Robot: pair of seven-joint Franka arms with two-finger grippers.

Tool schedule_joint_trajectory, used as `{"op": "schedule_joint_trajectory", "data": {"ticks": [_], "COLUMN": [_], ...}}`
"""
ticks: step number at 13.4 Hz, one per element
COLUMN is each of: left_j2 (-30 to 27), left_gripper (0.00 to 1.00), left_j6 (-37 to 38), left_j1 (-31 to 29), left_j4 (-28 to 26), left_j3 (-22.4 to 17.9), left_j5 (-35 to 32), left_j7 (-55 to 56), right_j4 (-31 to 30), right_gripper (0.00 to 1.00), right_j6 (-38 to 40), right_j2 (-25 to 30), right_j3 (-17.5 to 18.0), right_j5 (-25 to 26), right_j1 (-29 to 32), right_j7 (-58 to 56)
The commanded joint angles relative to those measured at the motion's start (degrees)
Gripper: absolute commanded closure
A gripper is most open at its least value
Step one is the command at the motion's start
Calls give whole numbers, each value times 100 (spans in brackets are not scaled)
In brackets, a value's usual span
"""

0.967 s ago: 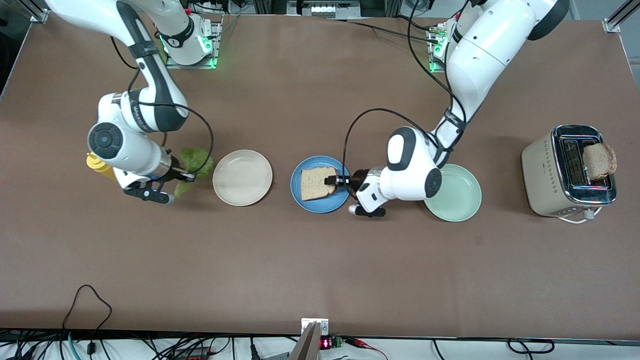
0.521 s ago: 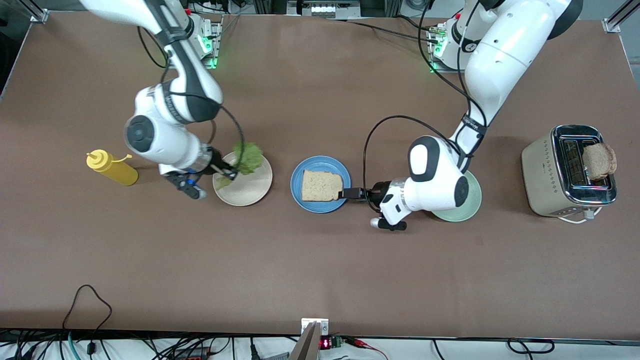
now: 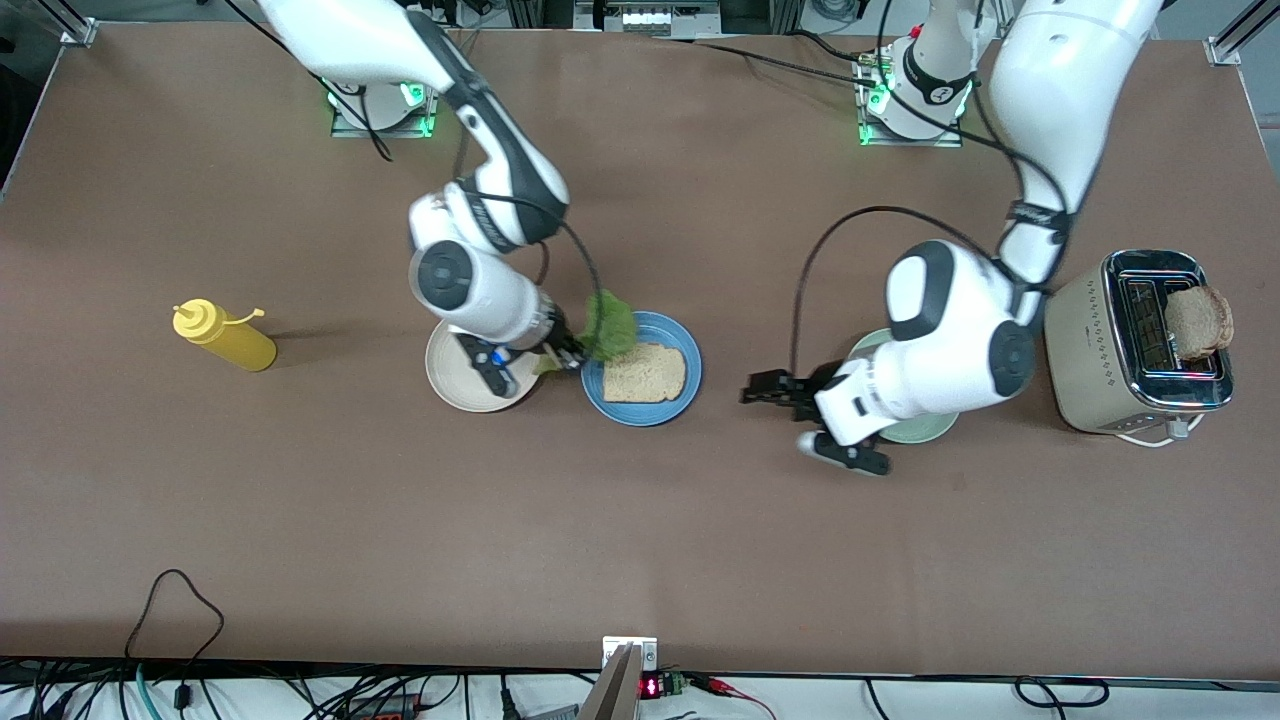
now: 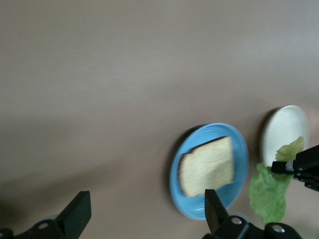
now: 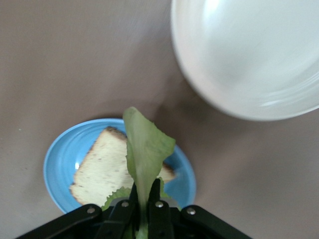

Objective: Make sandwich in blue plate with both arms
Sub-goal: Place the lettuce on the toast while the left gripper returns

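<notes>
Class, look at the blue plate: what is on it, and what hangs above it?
One toast slice lies flat on the blue plate. A lettuce leaf, pinched in the shut right gripper, hangs over the plate's rim, not yet on the toast. What is under the slice is hidden.

A wide brown matte surface (image 3: 620,520) is stretching out under me, taking even light from overhead and showing only soft shadows. Along its edge nearest the front camera, black cables (image 3: 170,600) are looping and trailing over a pale floor strip, and a small board with red lit digits (image 3: 652,687) is glowing beside a grey bracket (image 3: 629,650). Along the edge where my bases are standing, two mounting plates are shining green (image 3: 415,97), and metal frame rails (image 3: 1235,35) are showing at the corners. A silver and cream toaster (image 3: 1120,345) is sitting toward my left arm's end, and a yellow squeeze bottle (image 3: 225,338) is lying toward my right arm's end.
</notes>
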State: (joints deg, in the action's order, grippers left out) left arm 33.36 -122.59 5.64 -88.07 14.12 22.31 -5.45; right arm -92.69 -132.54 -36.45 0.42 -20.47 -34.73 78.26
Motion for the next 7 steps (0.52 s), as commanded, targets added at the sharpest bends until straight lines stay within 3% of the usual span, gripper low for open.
{"op": "schedule_joint_trajectory", "data": {"ticks": [1, 3, 4, 7], "left_j2": [-294, -417, -548, -1259], "left_gripper": [0, 0, 0, 0], "left_j6": [672, 1305, 1578, 1835], "left_j1": [-238, -300, -300, -309], "left_j4": [219, 579, 694, 634], "left_j3": [-111, -190, -347, -918], "left_j5": [-883, -1699, -2069, -2371], "left_j7": [-44, 26, 114, 351], "right_j4": [664, 805, 814, 814], "right_gripper": [96, 89, 76, 0], "right_j6": [-429, -789, -887, -914], "right_j2": [-608, -828, -881, -891], "right_j3": [-60, -60, -60, -69], "right_j5": [-307, -509, -580, -520], "right_j1": [-244, -289, -298, -342], "right_j7": [618, 813, 865, 805]}}
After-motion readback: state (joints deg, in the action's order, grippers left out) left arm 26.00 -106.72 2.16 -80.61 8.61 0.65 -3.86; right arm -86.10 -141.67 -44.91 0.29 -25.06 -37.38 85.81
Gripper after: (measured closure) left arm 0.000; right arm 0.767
